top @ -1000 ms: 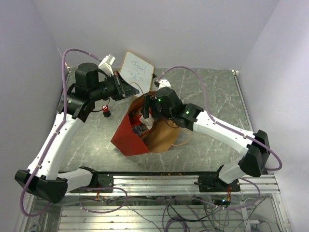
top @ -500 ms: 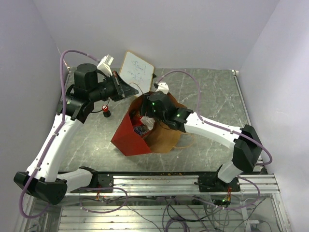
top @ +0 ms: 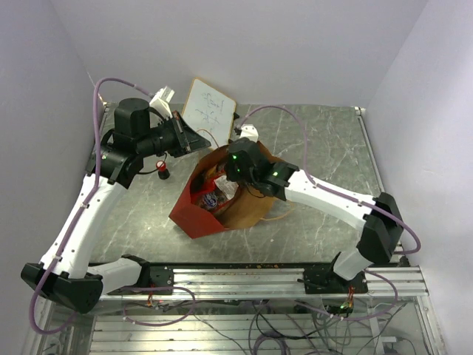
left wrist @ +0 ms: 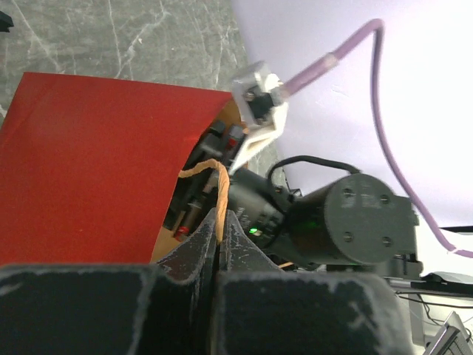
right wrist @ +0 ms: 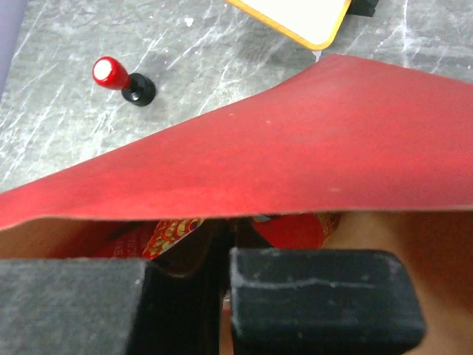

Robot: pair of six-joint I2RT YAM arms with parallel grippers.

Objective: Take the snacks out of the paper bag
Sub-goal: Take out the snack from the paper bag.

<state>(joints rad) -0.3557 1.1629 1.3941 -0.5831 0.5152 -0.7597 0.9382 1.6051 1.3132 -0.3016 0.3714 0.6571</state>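
The grey marble table [top: 325,148] sat inside plain pale walls, and the paper bag [top: 194,212] stood near its middle, red outside and brown inside, leaning with its mouth open upward. I take every place from that bag.

Above its far rim, the left gripper [left wrist: 219,222] was pinched closed on the tan handle [left wrist: 220,192], whose twisted loop ran up from between the fingers and over to the red wall. In the top view the left gripper [top: 201,138] hung just over the bag's far-left corner.

The right gripper [top: 222,180] reached down into the bag's mouth from the far-right side. In its own wrist view the right gripper [right wrist: 222,244] was under the red wall, its dark fingers [right wrist: 325,296] close together; I could not tell whether they held anything.

The snacks [top: 209,198] lay inside the bag. Just ahead of the right fingers I saw the red candy bag [right wrist: 295,228] with its colourful print.

Beyond the bag's far side leaned a whiteboard [top: 209,111]. To the bag's far left, apart from it, stood a red-and-black knobbed object [top: 163,171].
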